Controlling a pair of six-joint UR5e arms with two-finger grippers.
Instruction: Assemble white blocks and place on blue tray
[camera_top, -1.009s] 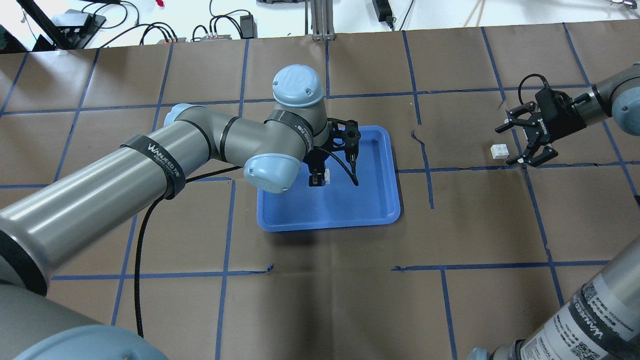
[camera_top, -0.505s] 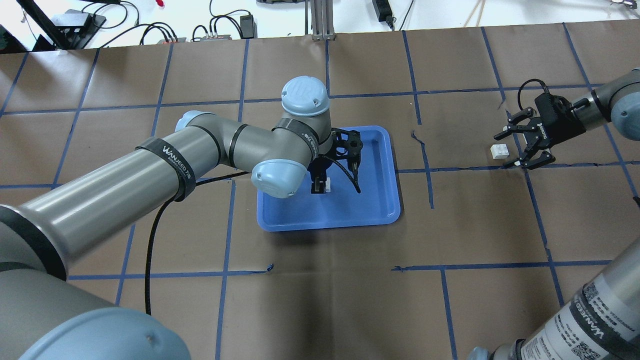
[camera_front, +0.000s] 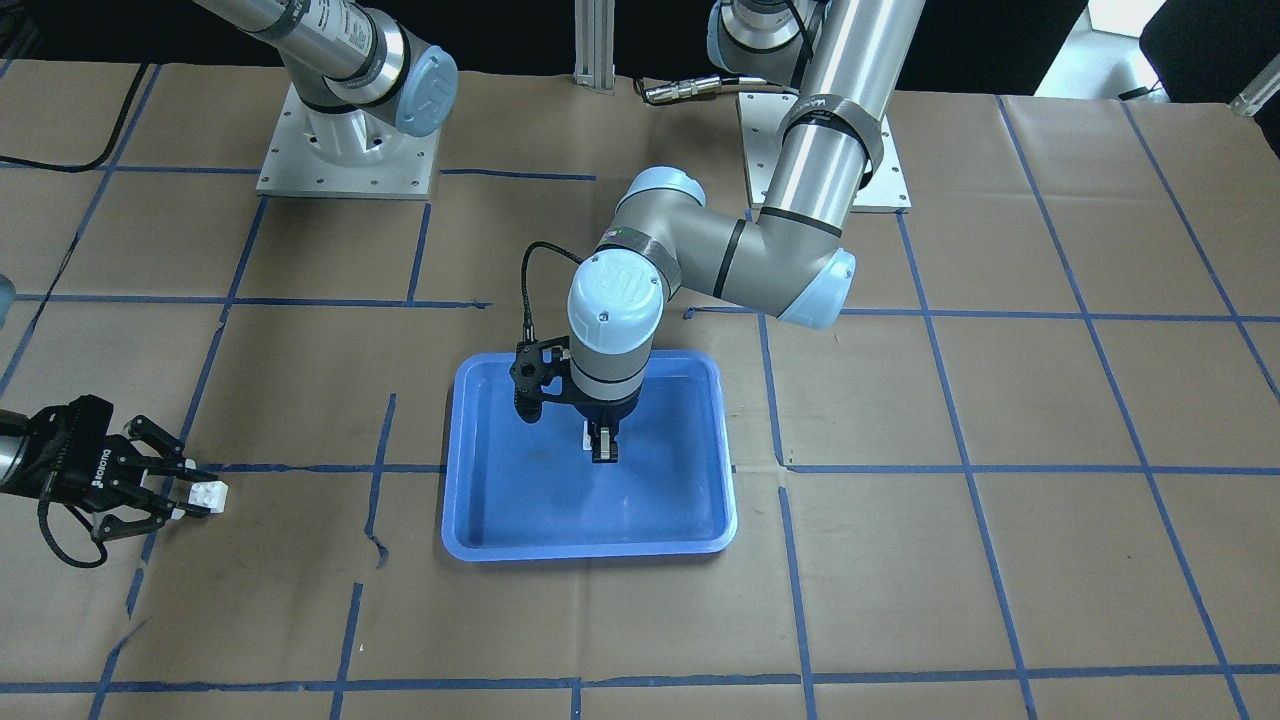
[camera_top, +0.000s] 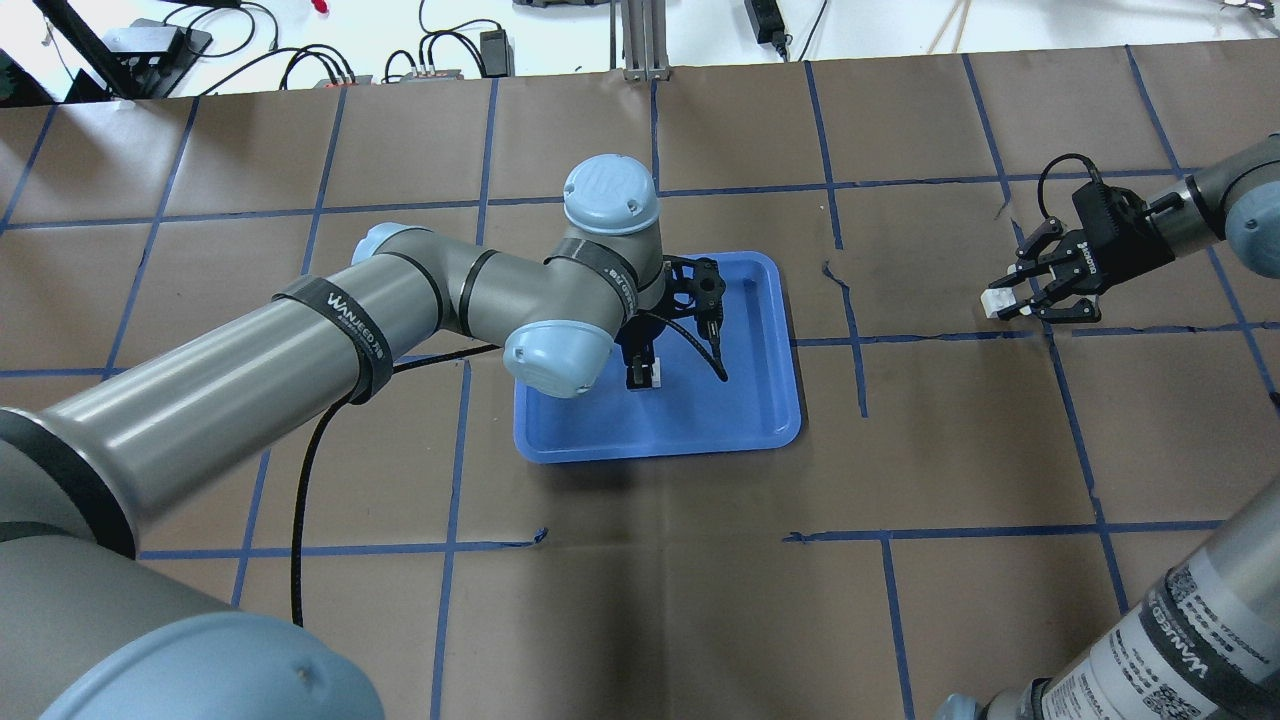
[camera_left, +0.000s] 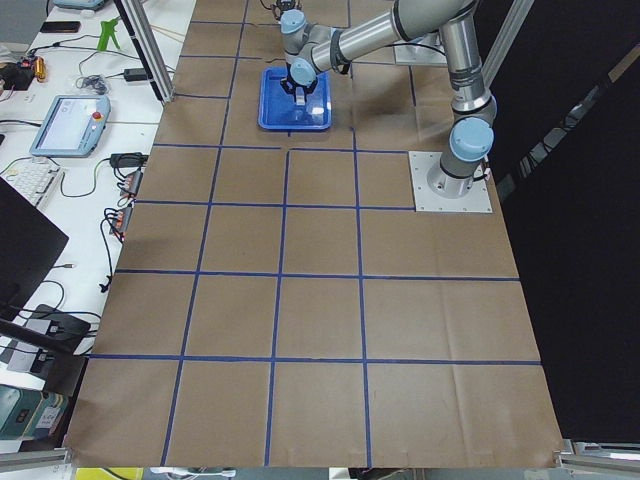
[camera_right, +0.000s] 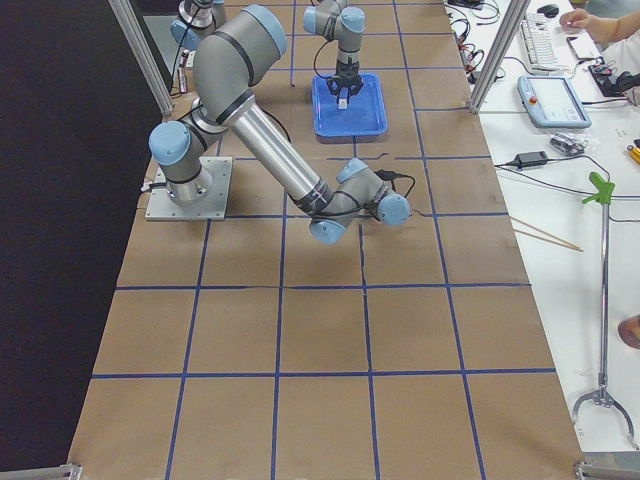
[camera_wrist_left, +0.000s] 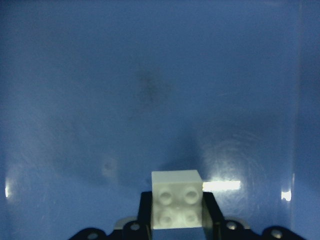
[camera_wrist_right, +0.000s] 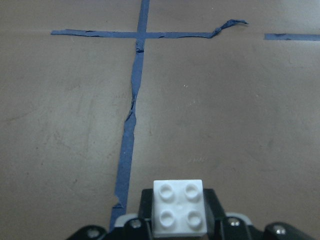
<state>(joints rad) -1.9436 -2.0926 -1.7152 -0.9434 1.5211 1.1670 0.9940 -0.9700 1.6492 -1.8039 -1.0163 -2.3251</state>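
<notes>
Arms, two: left gripper (camera_top: 640, 376) clamped on one white block (camera_wrist_left: 176, 202) over blue tray (camera_top: 765, 400); right gripper (camera_top: 1012, 305) clamped on other white block (camera_wrist_right: 179, 207), well apart at tray's 3 o'clock.

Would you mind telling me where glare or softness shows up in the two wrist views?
Left wrist view: a bright glare streak lies on the blue tray right of the white block, plus glints at both edges, and the tray looks hazy. Right wrist view: even light, no glare; the second white block and the blue tape look clear.
</notes>
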